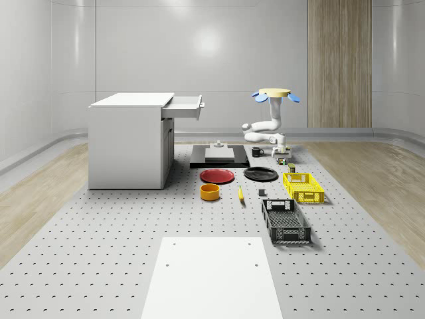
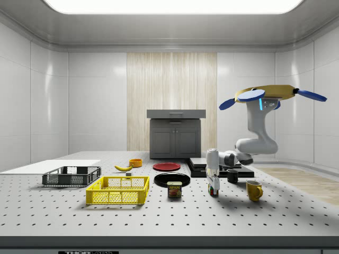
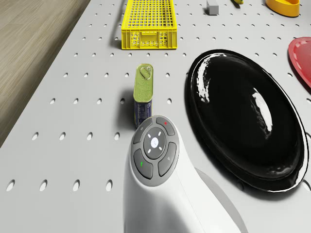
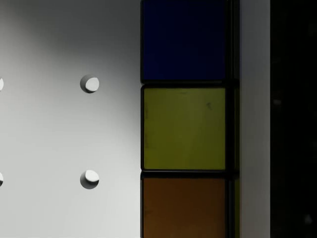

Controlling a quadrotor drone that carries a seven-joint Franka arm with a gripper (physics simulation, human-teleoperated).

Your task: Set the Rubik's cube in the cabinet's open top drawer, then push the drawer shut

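Reaching down onto the Rubik's cube, the claw has a grip I cannot tell

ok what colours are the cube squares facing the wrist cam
Blue, yellow and orange, in one row on the Rubik's cube; clearest in the wrist view.

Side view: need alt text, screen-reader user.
A drone hovers above a perforated table, its white arm bent down so the gripper sits right at the Rubik's cube. Nearby stand a tin can, a yellow mug and a yellow crate, with the cabinet far behind.
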